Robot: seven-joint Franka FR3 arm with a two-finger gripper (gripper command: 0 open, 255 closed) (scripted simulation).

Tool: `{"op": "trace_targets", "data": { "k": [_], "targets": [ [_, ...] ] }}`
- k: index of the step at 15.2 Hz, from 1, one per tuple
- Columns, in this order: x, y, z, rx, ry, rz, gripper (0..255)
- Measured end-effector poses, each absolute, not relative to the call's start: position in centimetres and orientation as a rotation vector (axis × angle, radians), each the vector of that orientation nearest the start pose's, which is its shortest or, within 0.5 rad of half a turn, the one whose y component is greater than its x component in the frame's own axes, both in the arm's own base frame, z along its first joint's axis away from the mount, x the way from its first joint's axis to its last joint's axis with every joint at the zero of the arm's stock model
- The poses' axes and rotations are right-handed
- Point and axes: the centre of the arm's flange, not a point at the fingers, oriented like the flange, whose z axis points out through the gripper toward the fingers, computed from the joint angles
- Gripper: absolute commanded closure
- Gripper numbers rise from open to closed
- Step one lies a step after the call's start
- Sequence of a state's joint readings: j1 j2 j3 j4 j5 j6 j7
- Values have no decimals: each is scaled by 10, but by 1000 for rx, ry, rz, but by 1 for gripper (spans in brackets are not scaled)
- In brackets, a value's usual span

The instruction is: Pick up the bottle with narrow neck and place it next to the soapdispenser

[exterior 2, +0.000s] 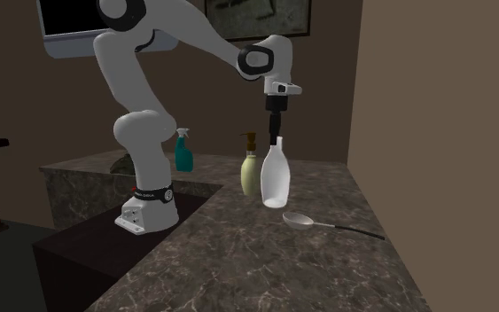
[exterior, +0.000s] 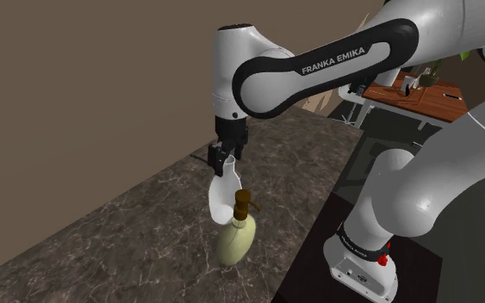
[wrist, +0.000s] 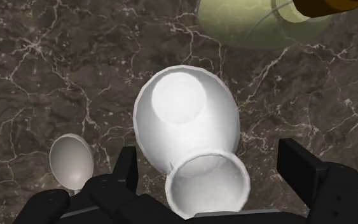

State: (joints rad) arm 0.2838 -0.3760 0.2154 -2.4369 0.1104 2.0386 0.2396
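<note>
A white bottle with a narrow neck (exterior: 224, 194) (exterior 2: 276, 182) stands upright on the dark marble counter (exterior: 120, 241). Close beside it is a pale yellow-green soap dispenser (exterior: 236, 237) (exterior 2: 251, 173) with a brown pump. My black gripper (exterior: 225, 155) (exterior 2: 276, 133) points straight down over the bottle's neck. In the wrist view the bottle (wrist: 187, 121) has its open mouth between the fingers (wrist: 298, 167), which stand apart with a gap on each side. The gripper (wrist: 209, 181) is open and holds nothing. The dispenser (wrist: 247, 22) lies just beyond the bottle.
A metal spoon (exterior 2: 299, 220) (wrist: 71, 160) lies on the counter near the bottle, on the side away from the dispenser. A teal spray bottle (exterior 2: 183, 151) stands behind, near the arm's base. A brown wall (exterior 2: 433, 106) borders the counter on the second exterior view's right.
</note>
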Motion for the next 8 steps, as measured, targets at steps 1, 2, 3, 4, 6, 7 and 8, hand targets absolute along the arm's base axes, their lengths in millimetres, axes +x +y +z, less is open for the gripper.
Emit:
{"op": "trace_targets", "data": {
  "k": [1, 2, 3, 4, 6, 7, 8],
  "targets": [
    [369, 211, 436, -3119, -301, 52, 0],
    [369, 211, 436, -3119, -301, 52, 0],
    [370, 211, 443, -3119, -301, 51, 0],
    [370, 208, 453, -3118, -301, 50, 0],
    [370, 211, 476, -3118, -301, 49, 0],
    [371, 210, 481, -3118, -301, 49, 0],
    [371, 210, 484, -3118, -301, 50, 0]
  ]
}}
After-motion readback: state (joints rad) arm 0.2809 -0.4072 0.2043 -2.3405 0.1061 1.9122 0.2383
